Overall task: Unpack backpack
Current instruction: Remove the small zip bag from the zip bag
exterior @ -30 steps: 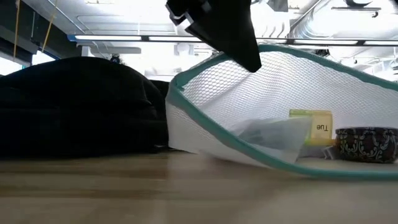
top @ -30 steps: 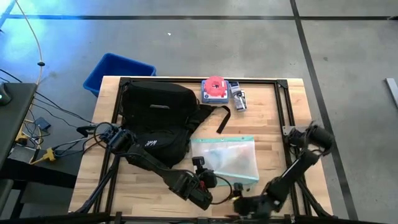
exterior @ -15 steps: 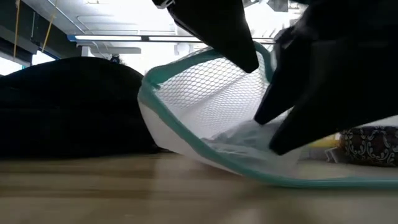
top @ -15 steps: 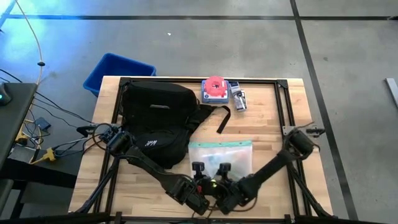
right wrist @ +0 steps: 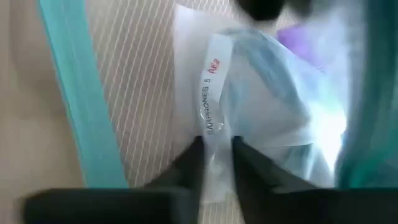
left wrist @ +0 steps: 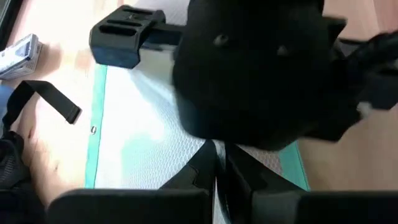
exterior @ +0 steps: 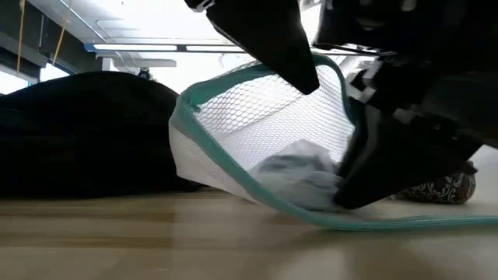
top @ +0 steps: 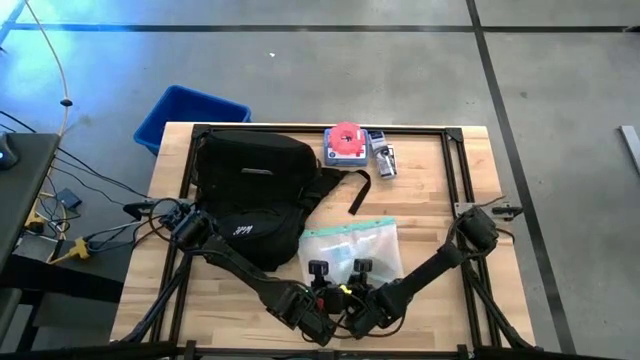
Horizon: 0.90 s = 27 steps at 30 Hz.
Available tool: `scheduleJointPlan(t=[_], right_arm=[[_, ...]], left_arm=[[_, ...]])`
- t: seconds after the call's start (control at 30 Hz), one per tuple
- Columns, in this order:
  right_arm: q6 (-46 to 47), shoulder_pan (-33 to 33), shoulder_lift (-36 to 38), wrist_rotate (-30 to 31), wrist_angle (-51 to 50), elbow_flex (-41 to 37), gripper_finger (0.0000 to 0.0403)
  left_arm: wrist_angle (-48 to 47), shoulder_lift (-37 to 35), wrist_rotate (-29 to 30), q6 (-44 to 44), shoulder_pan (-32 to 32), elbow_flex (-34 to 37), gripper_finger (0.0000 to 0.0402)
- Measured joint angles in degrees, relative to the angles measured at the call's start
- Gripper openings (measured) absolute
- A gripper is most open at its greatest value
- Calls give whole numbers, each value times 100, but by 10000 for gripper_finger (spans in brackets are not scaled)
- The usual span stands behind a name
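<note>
The black backpack [top: 250,190] lies on the table's left half. Right of it lies a white mesh pouch [top: 350,245] with teal trim. A crumpled clear packet [exterior: 299,175] shows inside it. My left gripper [top: 318,272] and my right gripper [top: 362,270] stand side by side at the pouch, the left shut on its near edge, the right closing on the packet inside. In the low view the left finger [exterior: 272,39] comes in from the top. The right arm [exterior: 420,117] fills the right side of that view. My left gripper pinches the pouch's near edge [left wrist: 189,134] between its two fingers, slanting down from the near side. That teal-trimmed edge [exterior: 233,78] is raised off the table, and the pouch's lower side rests on the wood. My right gripper reaches into the open pouch and is closing its two fingers on the labelled clear packet [right wrist: 214,115], slanting down from the near right. The packet sits low, close to the tabletop.
A blue bin [top: 190,115] stands off the table's far left corner. A red item on a blue card [top: 345,142] and a small box [top: 383,158] lie at the far edge. A loose black strap [top: 362,192] trails from the backpack. Bare wood lies at the right.
My right gripper has swung from the table's near right toward the left and down to the pouch, tipped steeper, and is closing on the packet inside it. The pouch has bunched toward the left, its right part drawn in. The near edge stays raised.
</note>
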<state>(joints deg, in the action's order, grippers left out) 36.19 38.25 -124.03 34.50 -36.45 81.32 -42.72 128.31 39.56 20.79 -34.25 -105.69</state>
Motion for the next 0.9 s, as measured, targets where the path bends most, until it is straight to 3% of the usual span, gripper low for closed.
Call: scheduleJointPlan(t=[0.2,0.4,0.47,0.53,0.7,0.8,0.9], right_arm=[[534,463,159,-516,-574,340,2],[426,1325,250,-875,-1453,1436,0],[590,1613,250,-574,-1936,1895,0],[1012,1849,250,145,-2811,2385,0],[2922,1962,273,1773,-5432,3369,0],[2159,1524,732,1987,-4928,2957,0],[2410,688,1203,1830,-5409,2384,0]], left_arm=[[-153,0,177,211,4,-9,0],[-406,-2,298,420,6,-9,0],[-407,-2,298,420,6,-9,0],[-407,-2,298,435,6,-9,0],[-396,-2,297,465,-15,-9,0],[-383,-2,289,484,-58,-7,0],[-381,-2,279,559,-141,-7,0]])
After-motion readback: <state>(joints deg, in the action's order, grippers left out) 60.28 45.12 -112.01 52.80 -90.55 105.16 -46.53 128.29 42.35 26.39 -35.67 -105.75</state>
